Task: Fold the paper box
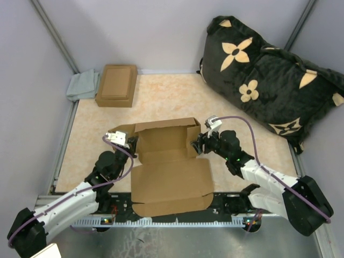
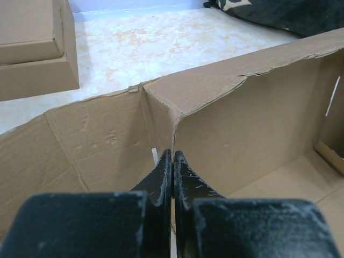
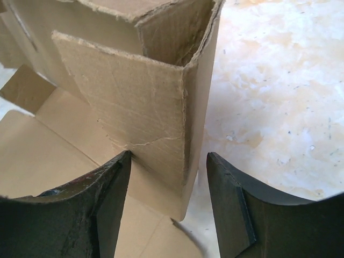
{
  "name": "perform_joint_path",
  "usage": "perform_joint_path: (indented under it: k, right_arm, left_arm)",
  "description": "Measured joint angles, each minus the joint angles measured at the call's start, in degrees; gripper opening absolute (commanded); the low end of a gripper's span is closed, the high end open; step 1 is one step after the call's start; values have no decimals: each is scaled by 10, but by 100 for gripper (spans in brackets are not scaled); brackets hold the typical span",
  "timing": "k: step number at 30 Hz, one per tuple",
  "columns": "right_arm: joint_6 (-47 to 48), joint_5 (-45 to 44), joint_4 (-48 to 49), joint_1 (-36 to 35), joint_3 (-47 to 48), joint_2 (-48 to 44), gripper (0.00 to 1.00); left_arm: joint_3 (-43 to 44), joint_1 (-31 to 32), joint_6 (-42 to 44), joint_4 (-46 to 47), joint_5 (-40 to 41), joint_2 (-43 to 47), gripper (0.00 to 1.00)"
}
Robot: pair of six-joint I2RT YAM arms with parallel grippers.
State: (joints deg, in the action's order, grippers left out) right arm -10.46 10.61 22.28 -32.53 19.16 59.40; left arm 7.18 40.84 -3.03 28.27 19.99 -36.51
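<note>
The box (image 1: 166, 161) lies in the middle of the table (image 1: 161, 99), where the left gripper (image 2: 172, 161), fingers together, seems to brace its left corner while the right gripper (image 3: 167, 156), jaws apart, straddles the right wall, likely to fold it.

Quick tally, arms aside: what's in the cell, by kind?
Cardboard boxes: 2 (open tan-brown paper box, smaller closed brown cardboard box)
Grey-green cloth: 1
Black cushion with tan flowers: 1
Total: 4
</note>
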Motion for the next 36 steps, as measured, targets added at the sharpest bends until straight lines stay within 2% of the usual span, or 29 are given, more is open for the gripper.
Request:
perform_joint_path:
  k: [8, 16, 27, 33, 36]
  right_arm:
    - [0, -28, -28, -4, 15, -11, 65]
    - [14, -8, -37, -4, 15, -40, 65]
    - [15, 0, -61, -4, 15, -42, 55]
    - [13, 0, -65, -4, 15, -52, 64]
    - [13, 0, -67, -4, 15, -59, 64]
  left_arm:
    - [0, 3, 2, 0, 1, 3, 0]
    - [0, 3, 17, 21, 1, -18, 0]
    - [-4, 7, 30, 44, 3, -29, 0]
    - [-4, 7, 30, 44, 5, -30, 0]
    - [-4, 9, 30, 44, 6, -31, 0]
